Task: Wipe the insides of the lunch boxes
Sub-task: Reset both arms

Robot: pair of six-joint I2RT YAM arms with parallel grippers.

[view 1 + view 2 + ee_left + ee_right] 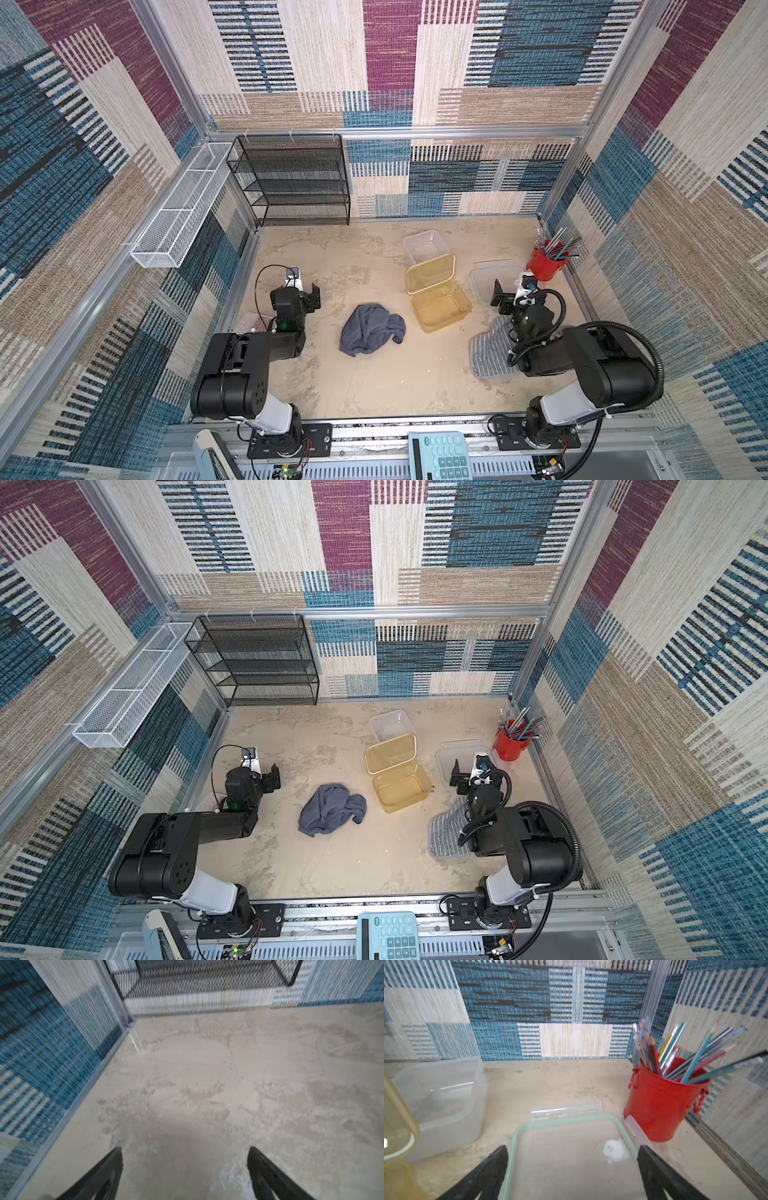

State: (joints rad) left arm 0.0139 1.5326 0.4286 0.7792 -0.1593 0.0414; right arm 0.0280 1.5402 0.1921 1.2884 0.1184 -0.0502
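Risk lies at your right gripper [573,1147]: spread wide, empty, above the clear lid [571,1169] just beside the red pen cup [658,1101], which a careless swing could topple. Left gripper [185,1148] gapes empty too. Amber lunch box [441,309] and, farther back, clear lunch box [426,247] look empty, centre-right.

Soft, even light fills both top views, which are sharp in the middle while the wall rails [399,132] bend toward the edges. Both wrist views are blurred; a dim shadow lies on the table [176,1136], and a white glint streaks the clear box [452,1085].
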